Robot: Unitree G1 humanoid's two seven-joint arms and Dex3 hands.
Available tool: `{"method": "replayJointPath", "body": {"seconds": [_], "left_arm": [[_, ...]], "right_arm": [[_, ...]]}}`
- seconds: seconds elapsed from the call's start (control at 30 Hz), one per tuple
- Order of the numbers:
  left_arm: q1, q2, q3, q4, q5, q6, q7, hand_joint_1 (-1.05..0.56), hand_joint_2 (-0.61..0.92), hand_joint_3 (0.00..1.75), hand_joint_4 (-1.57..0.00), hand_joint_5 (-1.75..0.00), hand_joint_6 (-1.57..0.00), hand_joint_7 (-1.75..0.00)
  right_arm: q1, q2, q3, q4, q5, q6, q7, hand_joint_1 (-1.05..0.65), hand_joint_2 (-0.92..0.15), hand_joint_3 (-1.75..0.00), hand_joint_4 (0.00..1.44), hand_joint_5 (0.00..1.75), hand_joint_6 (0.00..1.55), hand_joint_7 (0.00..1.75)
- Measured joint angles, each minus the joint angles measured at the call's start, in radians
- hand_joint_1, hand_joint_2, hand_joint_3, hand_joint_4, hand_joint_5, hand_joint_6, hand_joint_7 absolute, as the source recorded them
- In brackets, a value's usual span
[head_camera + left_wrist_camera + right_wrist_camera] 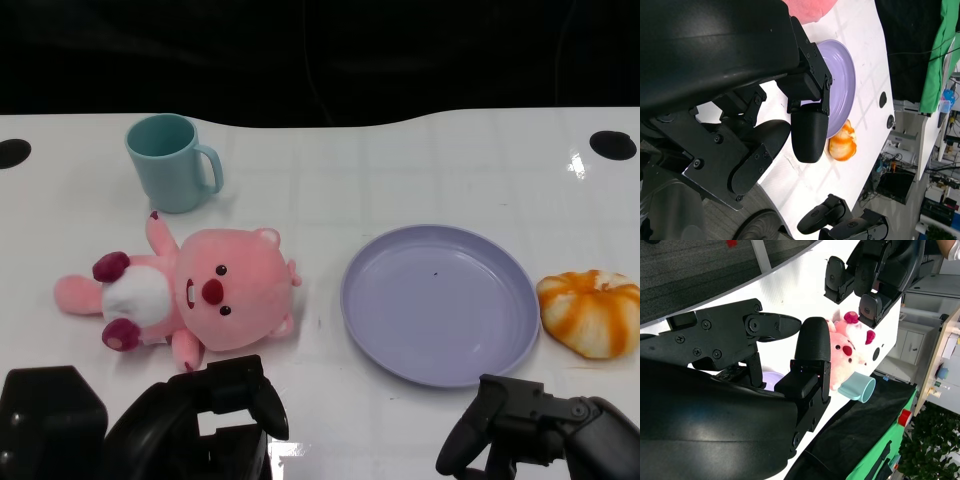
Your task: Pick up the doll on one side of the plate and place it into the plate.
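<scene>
In the left wrist view the left hand (765,120) hides most of the doll (810,10).

Your two hands, low and idle.
Your left hand (215,415) and right hand (530,430) hang empty, fingers apart.

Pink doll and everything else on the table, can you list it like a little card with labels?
doll: pink plush doll lying on its back, left of the plate
plate: purple plate, nothing in it
cup: teal cup upright, behind the doll
toy: orange-and-white pumpkin toy, right of the plate
left hand: near the doll, holding nothing
right hand: near the plate, holding nothing
</scene>
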Motion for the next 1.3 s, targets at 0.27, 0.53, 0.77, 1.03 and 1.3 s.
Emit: {"method": "replayJointPath", "body": {"seconds": [0.27,0.53,0.77,1.03,1.3], "left_arm": [[-0.005,0.0,0.003,0.0,0.0,0.0,0.0,-0.13,0.36,1.47,-0.9,-1.75,-0.79,-1.6],[-0.005,0.0,0.007,0.0,0.0,-0.003,0.0,-0.14,0.36,1.49,-0.9,-1.75,-0.79,-1.61],[-0.005,0.0,0.008,0.0,-0.001,-0.003,0.0,-0.13,0.36,1.5,-0.91,-1.75,-0.79,-1.62],[-0.001,-0.005,0.023,0.0,-0.005,-0.019,0.0,-0.12,0.37,1.45,-0.85,-1.65,-0.78,-1.47],[0.025,-0.028,0.038,0.0,0.003,-0.114,0.0,-0.2,0.47,1.05,-0.62,-1.39,-0.61,-1.03]], "right_arm": [[0.0,0.0,0.0,0.0,0.001,0.003,0.0,-0.26,-0.92,-0.33,0.67,1.56,0.6,1.27],[0.0,0.0,0.001,0.0,0.001,0.003,0.0,-0.27,-0.92,-0.33,0.67,1.57,0.59,1.27],[0.0,0.001,0.003,-0.001,0.001,0.003,0.0,-0.27,-0.92,-0.33,0.67,1.57,0.6,1.27],[0.001,0.001,0.01,-0.001,-0.003,0.002,-0.001,-0.27,-0.92,-0.33,0.67,1.57,0.6,1.27],[0.016,0.001,0.013,-0.01,-0.005,0.002,-0.004,-0.25,-0.92,-0.34,0.68,1.57,0.6,1.28]]}}
